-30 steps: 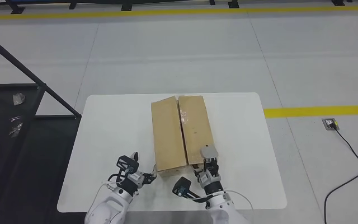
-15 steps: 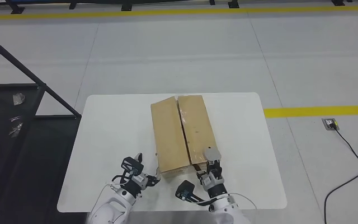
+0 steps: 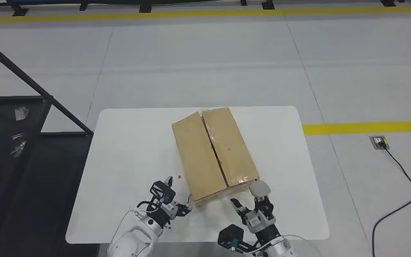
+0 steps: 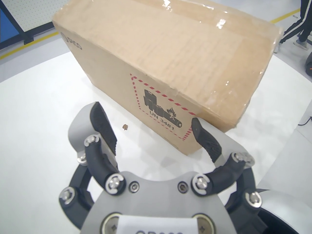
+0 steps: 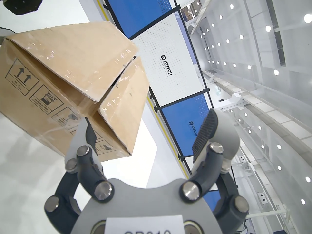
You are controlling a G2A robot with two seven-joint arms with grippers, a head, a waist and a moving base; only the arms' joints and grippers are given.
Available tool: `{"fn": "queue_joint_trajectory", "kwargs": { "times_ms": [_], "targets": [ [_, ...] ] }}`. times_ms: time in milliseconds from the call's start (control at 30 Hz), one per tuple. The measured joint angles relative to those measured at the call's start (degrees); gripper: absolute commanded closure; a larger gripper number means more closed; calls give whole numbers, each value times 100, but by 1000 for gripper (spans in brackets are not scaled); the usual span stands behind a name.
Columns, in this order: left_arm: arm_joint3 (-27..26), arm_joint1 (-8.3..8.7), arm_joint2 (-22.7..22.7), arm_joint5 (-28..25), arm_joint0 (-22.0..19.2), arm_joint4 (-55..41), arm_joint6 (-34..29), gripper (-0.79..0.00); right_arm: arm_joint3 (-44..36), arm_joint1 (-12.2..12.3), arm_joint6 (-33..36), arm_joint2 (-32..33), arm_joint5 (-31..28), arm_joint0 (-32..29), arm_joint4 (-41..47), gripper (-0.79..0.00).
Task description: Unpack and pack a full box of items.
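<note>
Honestly, the taped brown cardboard box (image 3: 214,154), sitting skewed mid-frame on the white bench (image 3: 128,148), could just slide or spin if the spread, empty left tool (image 4: 146,113) and right tool (image 5: 150,116) shove its near corners unevenly.

A white table (image 3: 128,160) is standing on a pale floor (image 3: 192,58), with a small brown scrap (image 4: 125,127) lying on its top. A yellow line (image 3: 356,128) is running off to its right, a black cable (image 3: 395,160) is trailing from a floor socket (image 3: 379,142), and a black rack (image 3: 26,122) is standing at its left.
</note>
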Motion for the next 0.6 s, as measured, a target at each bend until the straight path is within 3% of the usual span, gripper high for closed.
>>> {"fn": "queue_joint_trajectory", "kwargs": {
  "times_ms": [300, 600],
  "targets": [
    [134, 6, -295, 212, 10, -265, 70, -785, 33, -5, 141, 50, -49, 5, 4, -785],
    [187, 28, -732, 305, 51, -682, 124, -785, 352, -70, 182, -3, -175, 485, 422, -785]
  ]
}}
